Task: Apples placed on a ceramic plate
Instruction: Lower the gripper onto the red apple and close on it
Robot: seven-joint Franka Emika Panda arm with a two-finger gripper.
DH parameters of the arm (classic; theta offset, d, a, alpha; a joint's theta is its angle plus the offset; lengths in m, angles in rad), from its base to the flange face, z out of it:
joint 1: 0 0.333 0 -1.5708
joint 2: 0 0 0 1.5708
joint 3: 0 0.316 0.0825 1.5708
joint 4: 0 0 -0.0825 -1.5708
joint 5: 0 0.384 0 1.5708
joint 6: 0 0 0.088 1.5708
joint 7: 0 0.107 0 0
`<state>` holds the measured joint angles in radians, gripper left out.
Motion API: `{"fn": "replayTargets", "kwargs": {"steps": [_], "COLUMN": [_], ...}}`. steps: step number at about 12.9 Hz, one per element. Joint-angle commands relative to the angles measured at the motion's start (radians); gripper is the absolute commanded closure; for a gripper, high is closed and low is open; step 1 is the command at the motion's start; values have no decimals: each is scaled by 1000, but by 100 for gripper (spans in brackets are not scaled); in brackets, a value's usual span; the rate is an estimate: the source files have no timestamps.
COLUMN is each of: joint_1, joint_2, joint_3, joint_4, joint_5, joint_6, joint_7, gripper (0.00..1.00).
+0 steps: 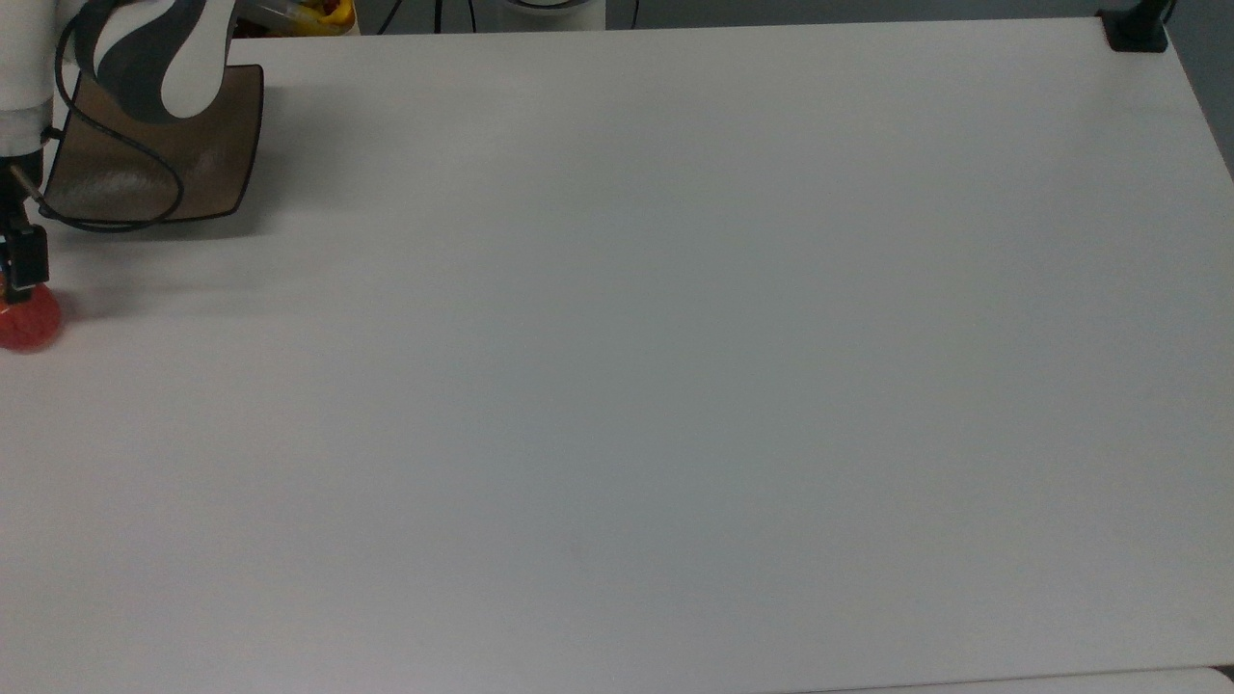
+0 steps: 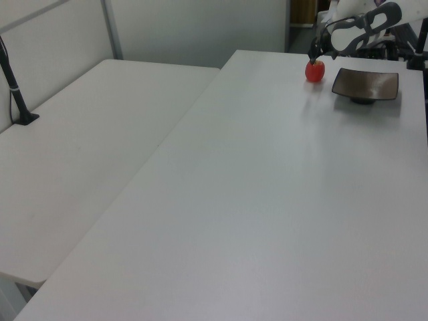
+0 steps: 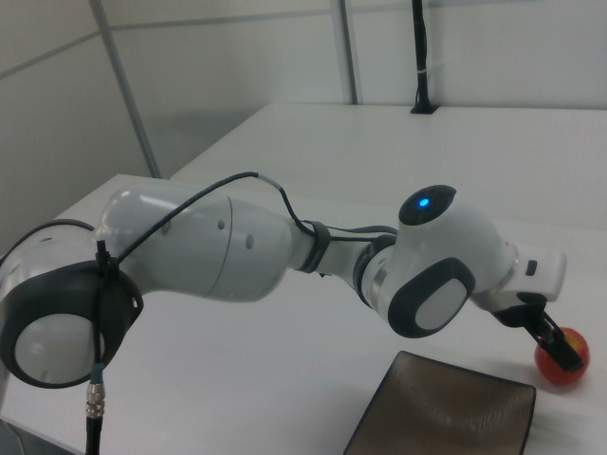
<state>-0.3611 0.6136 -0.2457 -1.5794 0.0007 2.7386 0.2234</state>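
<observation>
The small red apple (image 1: 29,325) lies on the white table at the top view's left edge, in front of the square brown plate (image 1: 207,178). In the left view the apple (image 2: 315,71) sits just left of the plate (image 2: 365,84). My gripper (image 1: 12,278) is down at the apple's top, open, with one black finger (image 3: 560,349) across the apple (image 3: 567,368) in the right view. The apple rests on the table, apart from the plate (image 3: 446,417). In the top view the arm's white and grey link covers part of the plate.
The arm's thick white links (image 3: 237,251) and a black cable (image 1: 116,145) reach over the plate's corner. A black post base (image 1: 1136,29) stands at the top view's far right corner. A second white table (image 2: 87,134) adjoins on the left view's left.
</observation>
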Motion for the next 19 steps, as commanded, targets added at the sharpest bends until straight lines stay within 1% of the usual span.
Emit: {"fn": "replayTargets", "kwargs": {"steps": [1,4,7,8,9,10,11,14,17,18,19], "joint_1": [-2,-1,1,1,1,1,1,-4,-24,-22,-22], "joint_2": [66,93,100,101,101,101,100,89,16,-4,-44], "joint_3": [0,0,0,0,0,0,0,6,25,25,26], "joint_4": [70,94,94,94,94,94,94,94,69,50,14], "joint_5": [2,1,1,1,2,2,1,1,-10,-13,-16], "joint_6": [18,18,18,18,18,18,18,18,12,7,3], "joint_7": [22,22,22,22,22,28,46,51,51,47,34], "gripper": [0,0,0,18,30,35,37,37,35,35,35]}}
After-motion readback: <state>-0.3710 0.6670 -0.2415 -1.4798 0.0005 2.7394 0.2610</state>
